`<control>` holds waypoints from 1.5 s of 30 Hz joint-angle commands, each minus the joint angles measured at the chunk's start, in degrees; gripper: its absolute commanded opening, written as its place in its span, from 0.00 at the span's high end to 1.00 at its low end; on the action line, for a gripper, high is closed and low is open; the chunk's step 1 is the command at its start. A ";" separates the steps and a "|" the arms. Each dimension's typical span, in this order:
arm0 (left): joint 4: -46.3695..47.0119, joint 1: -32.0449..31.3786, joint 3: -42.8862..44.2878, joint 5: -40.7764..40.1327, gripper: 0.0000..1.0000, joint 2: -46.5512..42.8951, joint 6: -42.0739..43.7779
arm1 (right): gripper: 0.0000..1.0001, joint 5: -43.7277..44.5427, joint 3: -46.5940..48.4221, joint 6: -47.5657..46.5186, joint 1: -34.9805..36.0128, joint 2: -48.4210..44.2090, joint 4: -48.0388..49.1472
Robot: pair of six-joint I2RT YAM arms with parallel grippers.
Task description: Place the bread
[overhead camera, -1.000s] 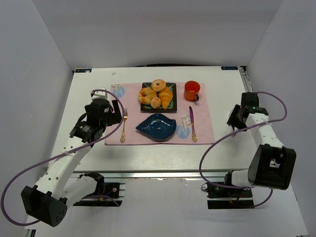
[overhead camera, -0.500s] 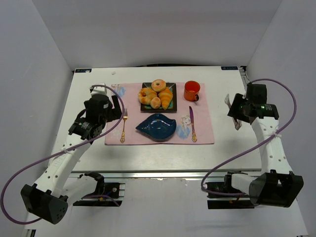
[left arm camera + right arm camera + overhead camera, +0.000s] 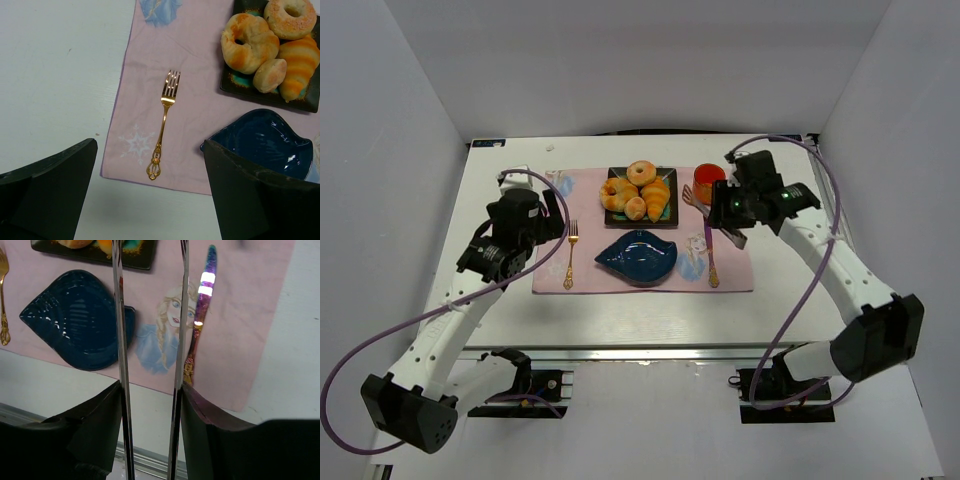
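Note:
The bread [image 3: 657, 197] is a long golden-orange croissant lying on the black square plate [image 3: 620, 219] with a doughnut [image 3: 641, 172] and a curled croissant [image 3: 618, 193]; it also shows in the left wrist view [image 3: 298, 65]. My right gripper [image 3: 728, 208] [image 3: 150, 385] is shut on a pair of metal tongs [image 3: 120, 340], whose two blades reach towards the mat between the mug and the black plate. My left gripper [image 3: 558, 218] [image 3: 150, 190] hangs open over the mat's left edge, near the gold fork [image 3: 164, 120], with nothing in it.
A dark blue leaf-shaped dish [image 3: 638, 257] lies on the pink placemat [image 3: 730, 265] in front of the black plate. An orange mug [image 3: 708, 183] stands at the mat's back right. A knife [image 3: 708, 250] lies on the right of the mat, a fork [image 3: 571, 255] on the left.
My right arm has swung from the table's right edge leftwards over the mat, beside the mug, carrying the tongs. The left arm has barely moved.

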 commanded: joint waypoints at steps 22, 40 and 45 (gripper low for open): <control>-0.76 -0.02 -0.82 -3.80 0.02 -4.49 -1.16 | 0.45 4.54 8.30 7.08 10.33 17.51 10.44; -1.55 -0.10 -1.87 -4.77 0.02 -5.46 -0.81 | 0.45 4.45 7.42 8.23 10.86 22.26 12.02; -1.46 -0.02 -2.22 -4.86 0.02 -5.55 -0.81 | 0.44 4.45 6.89 8.40 10.86 23.49 12.46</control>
